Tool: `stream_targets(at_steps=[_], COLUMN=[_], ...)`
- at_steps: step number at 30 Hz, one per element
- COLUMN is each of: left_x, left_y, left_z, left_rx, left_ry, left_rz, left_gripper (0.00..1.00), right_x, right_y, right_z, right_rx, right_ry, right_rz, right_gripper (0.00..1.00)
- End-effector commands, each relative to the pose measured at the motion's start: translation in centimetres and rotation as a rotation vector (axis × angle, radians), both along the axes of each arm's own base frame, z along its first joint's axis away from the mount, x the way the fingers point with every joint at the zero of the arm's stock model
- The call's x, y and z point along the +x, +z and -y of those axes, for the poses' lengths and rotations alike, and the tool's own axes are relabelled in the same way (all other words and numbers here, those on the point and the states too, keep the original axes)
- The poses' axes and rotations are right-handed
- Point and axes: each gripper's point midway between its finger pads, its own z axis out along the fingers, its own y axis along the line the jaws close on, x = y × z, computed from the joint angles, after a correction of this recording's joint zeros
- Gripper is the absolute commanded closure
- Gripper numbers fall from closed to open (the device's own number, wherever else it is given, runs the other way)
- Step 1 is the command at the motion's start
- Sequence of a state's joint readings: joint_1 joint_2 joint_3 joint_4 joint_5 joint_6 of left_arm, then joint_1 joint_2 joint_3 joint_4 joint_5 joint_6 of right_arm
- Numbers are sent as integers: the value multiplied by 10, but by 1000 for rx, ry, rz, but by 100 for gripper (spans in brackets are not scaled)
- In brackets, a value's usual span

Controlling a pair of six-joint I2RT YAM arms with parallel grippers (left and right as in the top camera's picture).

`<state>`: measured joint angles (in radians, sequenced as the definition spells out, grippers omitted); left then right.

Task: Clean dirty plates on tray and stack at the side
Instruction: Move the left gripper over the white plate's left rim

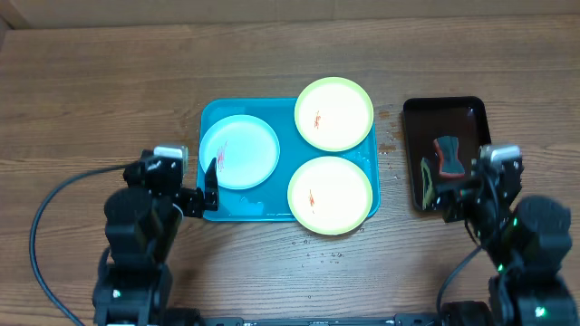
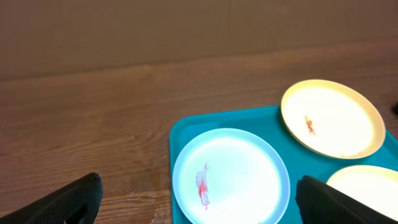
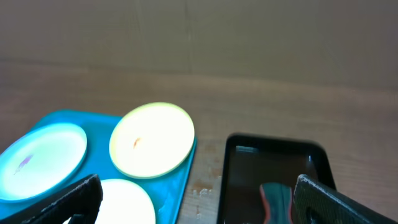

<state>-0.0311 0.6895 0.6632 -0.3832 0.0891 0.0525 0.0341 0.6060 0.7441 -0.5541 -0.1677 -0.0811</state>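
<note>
Resting on the brown wooden table (image 1: 91,81), the large turquoise-blue rectangular plastic tray (image 1: 258,206) carries all three plates, none of them stacked. The small round whitish-blue plate (image 1: 239,152) lies flat in the tray's left half, with a reddish smear left of its middle. The far pale yellow-green plate with a lime rim (image 1: 333,114) sits at the tray's far right corner, its edge reaching past the tray's far rim. The near pale yellow-green plate with a lime rim (image 1: 330,196) sits at the tray's near right corner and overhangs the near rim. Each yellow-green plate has a small red-orange smear near its middle, and the two are just beside each other. The left gripper (image 1: 208,188) hangs at the tray's near left edge, close to the whitish-blue plate; in its wrist view its dark fingers (image 2: 68,202) are spread wide with nothing between them. To the right of the tray, apart from it, lies a narrow glossy black tray (image 1: 471,113) holding a red-and-dark object (image 1: 448,156) whose kind I cannot make out. The right gripper (image 1: 437,192) is over the near end of that black tray, its fingers (image 3: 342,202) likewise spread and empty.
</note>
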Motion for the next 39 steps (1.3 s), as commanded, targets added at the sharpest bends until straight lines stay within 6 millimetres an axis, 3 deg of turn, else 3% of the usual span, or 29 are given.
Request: stream_targets(at_steps=[1,16,21,30,32,35,39], left_x=[9,40,46,62,65,66,68], left_y=[18,39,37,-1,-14,-42,-80], left_z=[8,37,55,75,80,88,94], left_rx=[-34,-129,-198,-360,-357,-328,-257], left_ry=[-36,-171,-252,-281,-285,-259,-97], left_rz=[-21,-403,-484,-643,-685,-778,-888], left_gripper=[0,0,0,0,16,25,33], right_x=[10,45,57,62,63,65,66], right_y=[21,6,0,-29,-33,-37,-40], right_z=[0,-1,-1,-5,-6,-6,-6], right_rx=[2,75,69,77,76,76,75], right_ry=[-8,-65,-68,-53,-53,-54,-54], right_rz=[-28,-414,-493,-607,-620,-631,-643], right_gripper=[0,0,0,0,0,3,7])
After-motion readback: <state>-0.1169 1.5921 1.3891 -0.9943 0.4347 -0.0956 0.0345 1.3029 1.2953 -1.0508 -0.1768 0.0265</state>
